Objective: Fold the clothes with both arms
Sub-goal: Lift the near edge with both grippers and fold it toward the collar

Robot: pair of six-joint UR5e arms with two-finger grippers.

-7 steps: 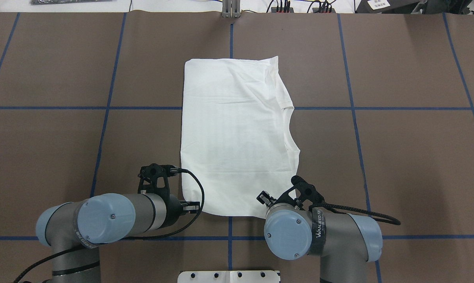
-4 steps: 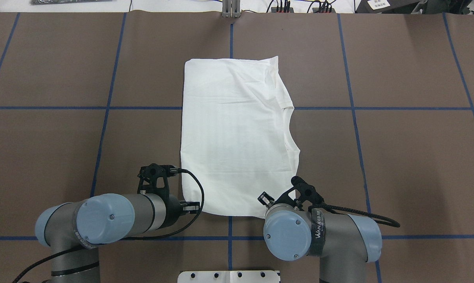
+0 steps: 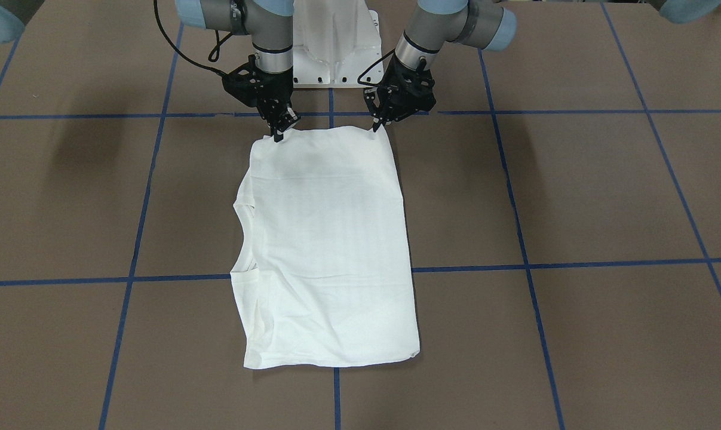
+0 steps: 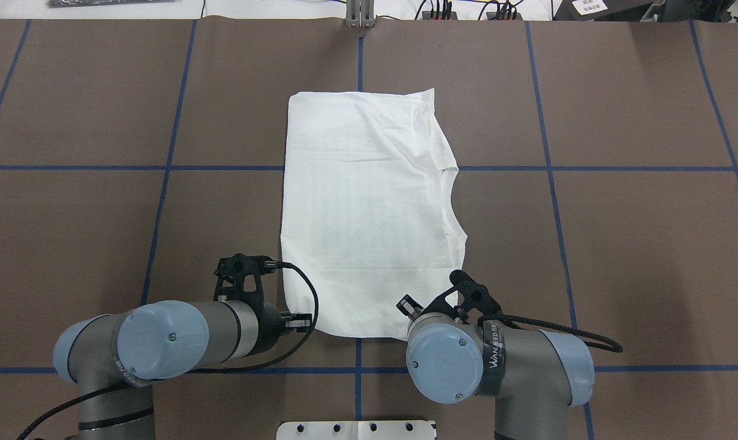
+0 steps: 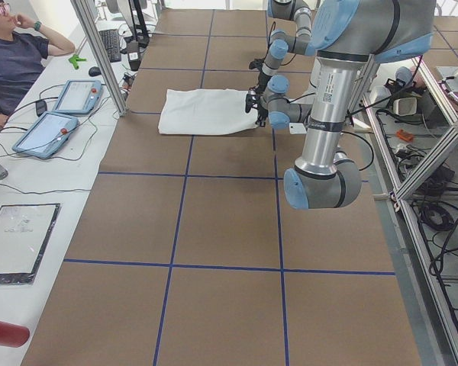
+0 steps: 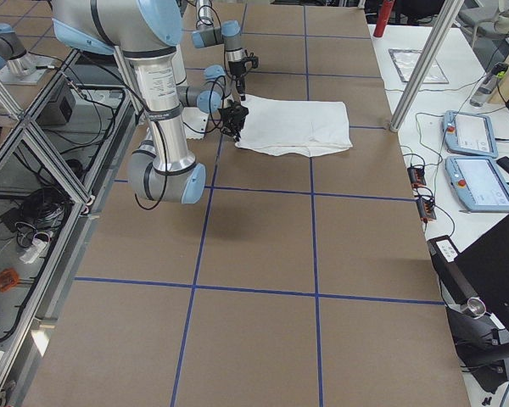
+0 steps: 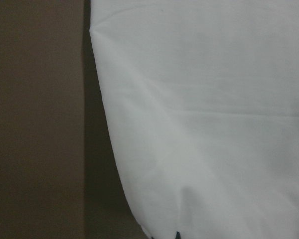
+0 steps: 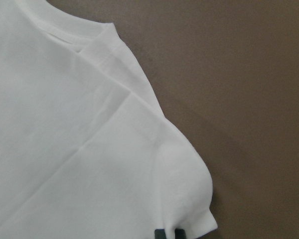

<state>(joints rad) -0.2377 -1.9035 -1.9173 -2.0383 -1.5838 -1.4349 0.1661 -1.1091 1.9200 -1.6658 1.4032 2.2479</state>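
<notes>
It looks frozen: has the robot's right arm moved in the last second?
Yes, slightly: the right arm crept left toward the central blue tape line.

The T-shirt (image 4: pixel 362 214) is plain white. The table (image 4: pixel 619 244) is matte brown, crossed by a grid of blue tape lines (image 4: pixel 99 167). The left arm (image 4: pixel 219 327) and right arm (image 4: pixel 521 360) are silver-grey with light-blue joint caps (image 4: pixel 167 339); the left gripper (image 3: pixel 376 126) and right gripper (image 3: pixel 277 135) are black.
</notes>
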